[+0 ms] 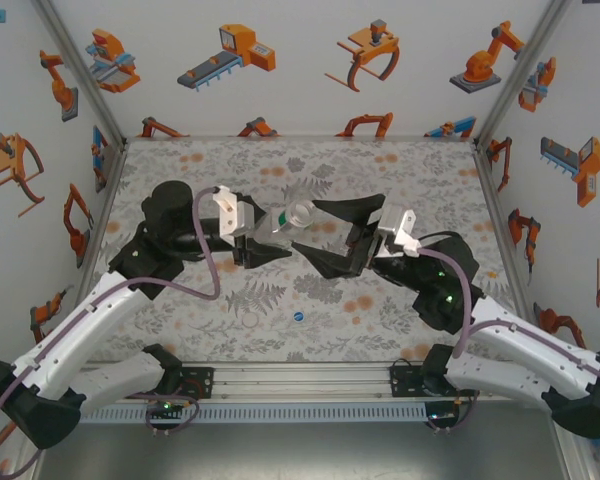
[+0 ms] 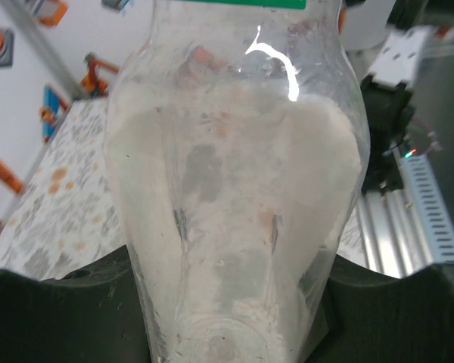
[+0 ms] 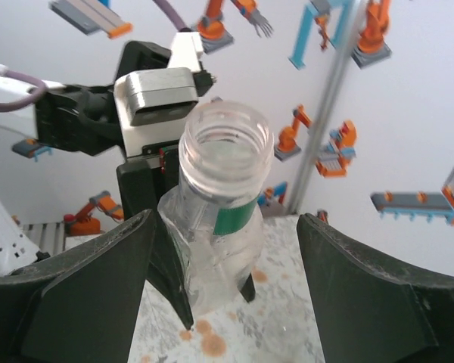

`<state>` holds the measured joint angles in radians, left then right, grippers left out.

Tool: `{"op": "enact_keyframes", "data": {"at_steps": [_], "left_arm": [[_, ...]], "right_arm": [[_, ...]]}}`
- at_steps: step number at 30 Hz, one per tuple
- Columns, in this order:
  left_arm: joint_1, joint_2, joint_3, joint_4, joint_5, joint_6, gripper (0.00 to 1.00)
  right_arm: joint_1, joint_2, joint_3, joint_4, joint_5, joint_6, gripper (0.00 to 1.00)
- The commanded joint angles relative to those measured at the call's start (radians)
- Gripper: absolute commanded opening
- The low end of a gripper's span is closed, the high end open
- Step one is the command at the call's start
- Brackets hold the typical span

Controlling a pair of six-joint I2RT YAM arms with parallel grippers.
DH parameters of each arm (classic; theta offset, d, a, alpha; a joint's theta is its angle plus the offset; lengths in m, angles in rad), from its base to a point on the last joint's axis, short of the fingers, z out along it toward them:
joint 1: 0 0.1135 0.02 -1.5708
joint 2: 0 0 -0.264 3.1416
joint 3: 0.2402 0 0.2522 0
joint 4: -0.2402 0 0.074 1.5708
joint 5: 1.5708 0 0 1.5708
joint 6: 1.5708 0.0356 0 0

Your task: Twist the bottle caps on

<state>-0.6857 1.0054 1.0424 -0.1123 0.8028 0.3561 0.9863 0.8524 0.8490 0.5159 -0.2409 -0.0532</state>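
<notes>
two arms in smooth white shells, the left arm [image 1: 90, 320] and the right arm [image 1: 520, 345], lean in over the bench [image 1: 400, 180], a flat top printed with grey leaves and orange blots. their black, wedge-shaped ends meet near the middle, above the surface.

the left pincer [image 1: 265, 240] is clamped on the lower body of a bottle [image 1: 280, 228]. its wrist view shows the clear, slightly dented plastic pressed between the two dark fingers [image 2: 60, 310].

the right pincer [image 1: 310, 230] stands open, one matte finger on each side of the bottle's neck with a gap on both sides (no contact that i can see).

the bottle is thin and transparent, with a threaded round mouth that is uncapped and turned toward the right pincer. a green band [image 3: 238, 215] sits just under the neck.

one small round blue cap [image 1: 298, 317] lies flat on the bench, nearer the arm bases and well apart from the bottle.
</notes>
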Motion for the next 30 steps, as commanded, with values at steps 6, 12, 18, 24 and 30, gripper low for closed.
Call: {"op": "enact_keyframes", "data": {"at_steps": [6, 12, 18, 24, 30], "left_arm": [[0.006, -0.008, 0.011, -0.182, -0.319, 0.196, 0.44], [0.009, -0.017, -0.087, -0.071, -0.431, 0.184, 0.45], [0.009, 0.014, -0.065, -0.133, -0.54, 0.22, 0.44], [0.009, -0.012, -0.075, -0.139, -0.627, 0.242, 0.4], [0.003, -0.056, -0.071, -0.173, -0.654, 0.199, 0.25]], "right_arm": [[0.007, -0.003, 0.036, -0.207, 0.238, 0.116, 0.64], [0.007, 0.033, 0.058, -0.229, 0.259, 0.287, 0.64], [0.006, 0.035, 0.083, -0.362, 0.392, 0.374, 0.64], [0.003, 0.015, 0.085, -0.595, 0.567, 0.458, 0.61], [0.005, 0.064, 0.149, -0.925, 0.632, 0.584, 0.55]]}}
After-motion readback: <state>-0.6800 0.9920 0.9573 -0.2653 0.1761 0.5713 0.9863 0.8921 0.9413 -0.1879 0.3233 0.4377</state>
